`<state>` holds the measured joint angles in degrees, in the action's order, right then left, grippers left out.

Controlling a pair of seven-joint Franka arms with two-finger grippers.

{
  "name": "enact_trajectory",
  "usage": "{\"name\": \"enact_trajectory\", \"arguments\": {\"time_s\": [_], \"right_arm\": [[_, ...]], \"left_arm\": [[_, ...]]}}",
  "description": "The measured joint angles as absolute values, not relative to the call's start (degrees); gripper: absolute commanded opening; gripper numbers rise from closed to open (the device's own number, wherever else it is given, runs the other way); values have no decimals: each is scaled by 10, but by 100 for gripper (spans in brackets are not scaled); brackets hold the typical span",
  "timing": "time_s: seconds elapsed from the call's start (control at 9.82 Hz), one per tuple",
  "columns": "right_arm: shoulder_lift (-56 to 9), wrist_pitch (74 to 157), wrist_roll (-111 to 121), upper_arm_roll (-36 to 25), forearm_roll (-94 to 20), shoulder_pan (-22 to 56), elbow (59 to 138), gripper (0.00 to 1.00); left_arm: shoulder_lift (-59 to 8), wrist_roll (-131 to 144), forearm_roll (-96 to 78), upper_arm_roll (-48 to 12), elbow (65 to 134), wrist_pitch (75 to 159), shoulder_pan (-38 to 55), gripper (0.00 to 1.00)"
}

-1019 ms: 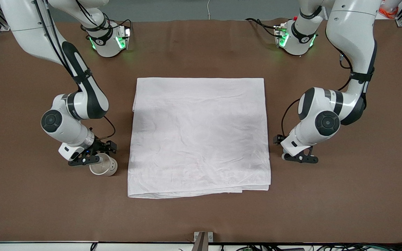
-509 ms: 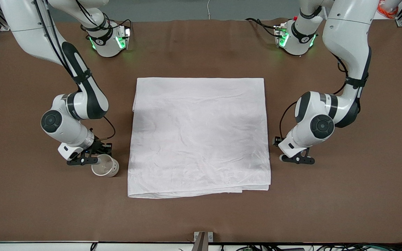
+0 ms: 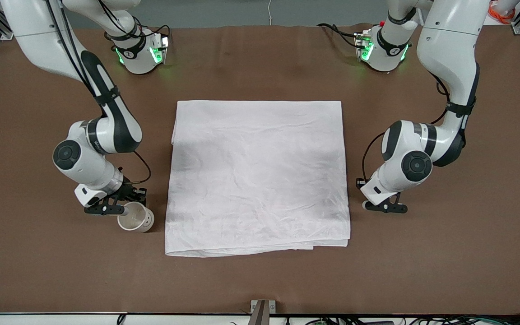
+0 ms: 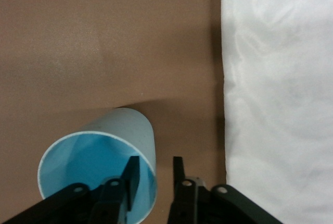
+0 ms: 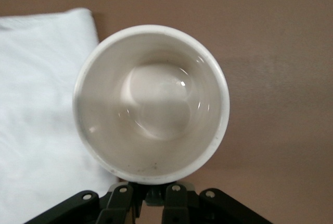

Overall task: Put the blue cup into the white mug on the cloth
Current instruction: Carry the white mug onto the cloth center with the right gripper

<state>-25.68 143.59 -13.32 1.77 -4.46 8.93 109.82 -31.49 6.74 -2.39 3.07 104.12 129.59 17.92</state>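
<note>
Now, as I read my own two ends:

1. My right gripper [image 3: 116, 209] is pinched on the rim of the cream-white ceramic mug [image 3: 137, 219], one finger inside the wall and one outside. In the right wrist view the mug [image 5: 151, 104] opens straight up at the camera, so its axis is about vertical.
2. The mug sits just beside the large folded white fabric cloth [image 3: 260, 176], off its edge toward the right arm's end of the brown table [image 3: 260, 280]; I cannot tell whether it touches the table.
3. The cloth lies between my two grippers.
4. My left gripper [image 4: 155, 160] is low, just off the cloth's other edge. Its fingers straddle the wall of the small light-blue tapered cup [image 4: 93, 161], slightly parted, with gaps showing. The wrist hides the cup from the front.
5. I judge the mug goes onto the cloth first; the right arm is nearer.
</note>
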Motion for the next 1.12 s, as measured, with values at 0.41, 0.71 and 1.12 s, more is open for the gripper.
{"name": "enact_trajectory", "arguments": {"time_s": [0.41,0.71,1.12], "right_arm": [[-165,1293,-375,24,-45,270,1073,0],[-178,1304,-490,25,-44,418,1069,0],[-280,1337,-515,21,-44,468,1031,20]], "left_arm": [[-314,67,-24,32,1036,1299,179,0],[-281,67,-24,32,1012,1286,179,0],[-254,67,-24,31,928,1173,181,0]]}}
